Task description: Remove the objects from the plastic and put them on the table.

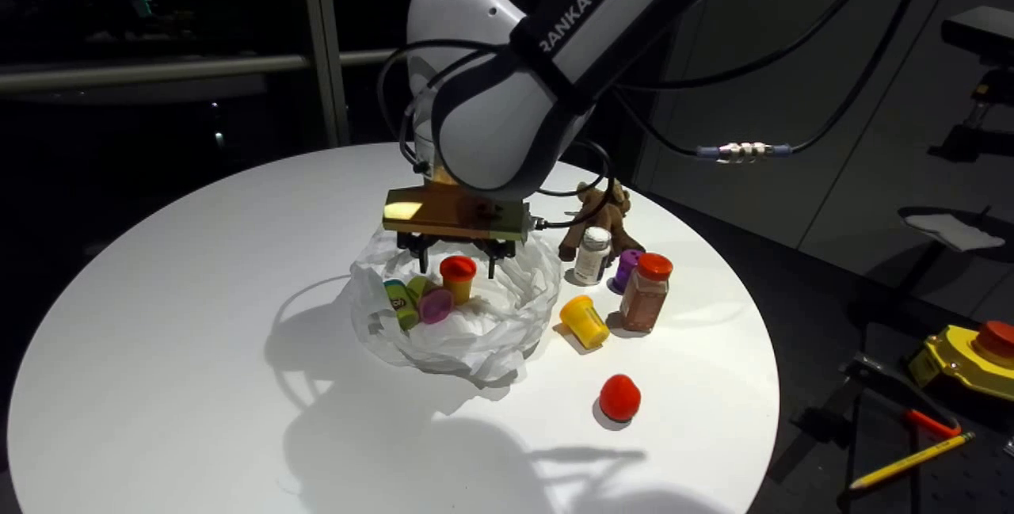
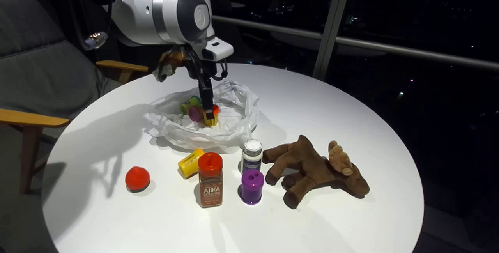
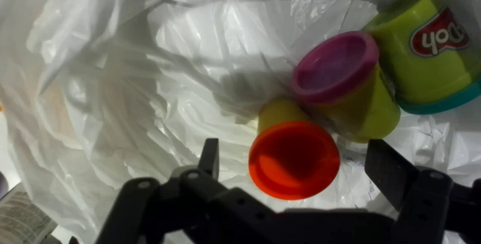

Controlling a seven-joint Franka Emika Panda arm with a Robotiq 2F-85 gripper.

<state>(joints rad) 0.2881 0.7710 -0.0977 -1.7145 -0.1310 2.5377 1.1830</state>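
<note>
The plastic, a crumpled white bag, lies spread on the round white table. Inside it, a yellow tub with a red lid stands between the fingers of my gripper, which is open with a gap on each side of the lid. Beside that tub lean a tub with a magenta lid and a lime tub with a teal lid. Outside the bag on the table are a brown animal figure, a red-capped bottle, a yellow tub and a red piece.
A white-capped bottle and a purple container stand close to the bag, between it and the table's edge. Off the table, a yellow box with a red button and a pencil lie on a dark surface.
</note>
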